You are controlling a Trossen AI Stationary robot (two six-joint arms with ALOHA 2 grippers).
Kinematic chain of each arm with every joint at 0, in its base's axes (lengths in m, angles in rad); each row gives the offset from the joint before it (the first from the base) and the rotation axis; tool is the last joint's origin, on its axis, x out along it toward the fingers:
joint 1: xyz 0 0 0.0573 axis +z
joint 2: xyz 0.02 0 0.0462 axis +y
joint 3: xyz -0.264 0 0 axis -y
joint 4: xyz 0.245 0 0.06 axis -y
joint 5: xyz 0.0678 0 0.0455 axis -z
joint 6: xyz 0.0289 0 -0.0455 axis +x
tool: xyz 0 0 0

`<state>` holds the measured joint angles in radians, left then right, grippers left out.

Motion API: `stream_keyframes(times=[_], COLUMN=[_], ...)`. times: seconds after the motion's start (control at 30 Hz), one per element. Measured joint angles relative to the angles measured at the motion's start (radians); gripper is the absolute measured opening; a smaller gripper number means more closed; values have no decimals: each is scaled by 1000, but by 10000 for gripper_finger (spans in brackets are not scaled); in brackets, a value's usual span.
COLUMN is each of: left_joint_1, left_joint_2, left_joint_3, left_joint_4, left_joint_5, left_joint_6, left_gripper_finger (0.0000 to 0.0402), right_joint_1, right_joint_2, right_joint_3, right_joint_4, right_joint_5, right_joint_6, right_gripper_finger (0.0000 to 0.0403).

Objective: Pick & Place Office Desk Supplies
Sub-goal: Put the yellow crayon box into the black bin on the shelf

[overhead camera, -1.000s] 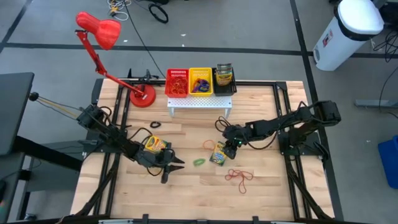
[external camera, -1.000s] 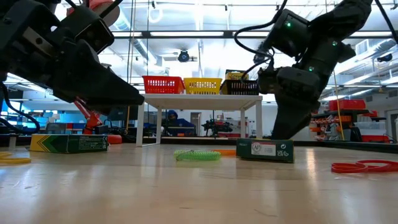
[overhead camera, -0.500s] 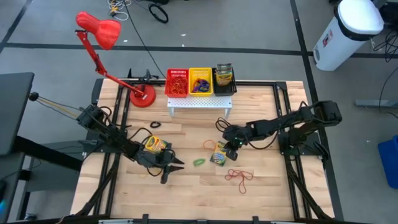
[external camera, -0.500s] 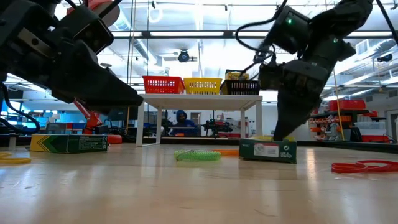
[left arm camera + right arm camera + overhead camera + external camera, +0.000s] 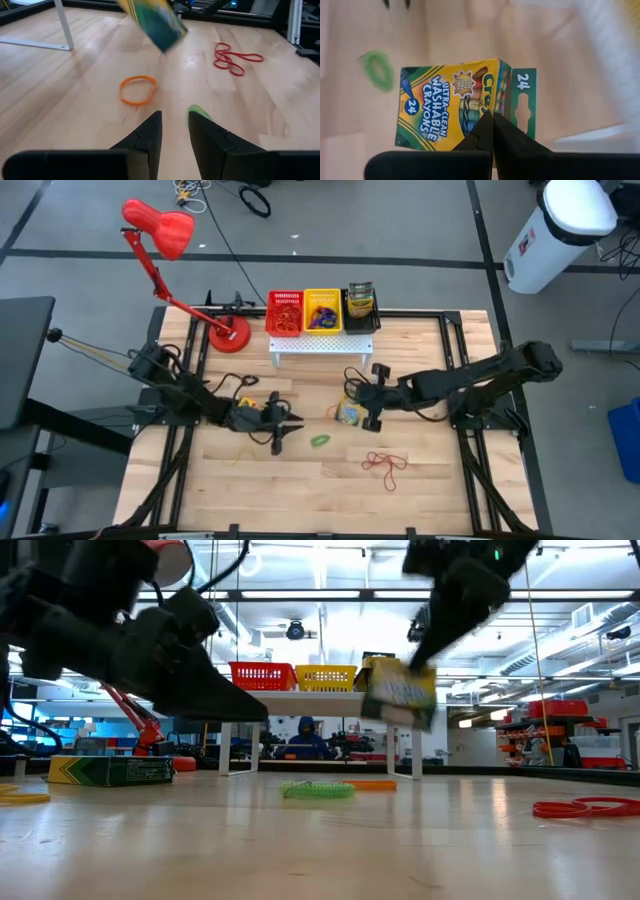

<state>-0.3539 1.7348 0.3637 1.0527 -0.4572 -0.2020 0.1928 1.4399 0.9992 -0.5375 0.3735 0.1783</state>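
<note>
From the high view, the right hand (image 5: 352,413) is gripping a crayon box (image 5: 349,412) near the middle of the counter (image 5: 430,480), in front of the white rack (image 5: 320,345). The left hand (image 5: 281,427) is sitting low over the wood with a second crayon box (image 5: 246,411) just behind it, a green rubber band (image 5: 320,441) lying between the two arms and a tangle of red rubber bands (image 5: 385,462) nearer the front edge.

In the low view, the held crayon box (image 5: 401,692) is hanging tilted in the air, clear of the counter, while the other box (image 5: 110,770) is lying flat on the left.

The left wrist view is showing its own fingers (image 5: 150,131) standing slightly apart and grasping nothing, with an orange rubber band (image 5: 138,90) and the green band (image 5: 198,110) beyond them.

The right wrist view is showing the fingertips (image 5: 492,126) pinched tight on the edge of the box (image 5: 450,102), above the blurred green band (image 5: 377,70).
</note>
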Motion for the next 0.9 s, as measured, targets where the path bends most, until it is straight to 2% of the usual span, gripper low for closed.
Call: stream_keyframes(times=[0.23,0.43,0.67,0.9], left_joint_1=[74,80,79,79], left_joint_2=[0,0,0,0], left_joint_3=[0,0,0,0], left_joint_4=[12,16,13,-2], left_joint_5=[69,74,77,97], left_joint_6=[34,43,41,42], left_gripper_finger=[103,103,103,103], right_joint_1=[52,11,-157,-284], right_joint_2=[0,0,0,-7], right_joint_3=[211,311,278,129], right_joint_4=[-155,-98,113,386], right_joint_5=[401,720,746,636], right_joint_6=[-248,-661,-1103,-1390], right_gripper_finger=[1,0,0,0])
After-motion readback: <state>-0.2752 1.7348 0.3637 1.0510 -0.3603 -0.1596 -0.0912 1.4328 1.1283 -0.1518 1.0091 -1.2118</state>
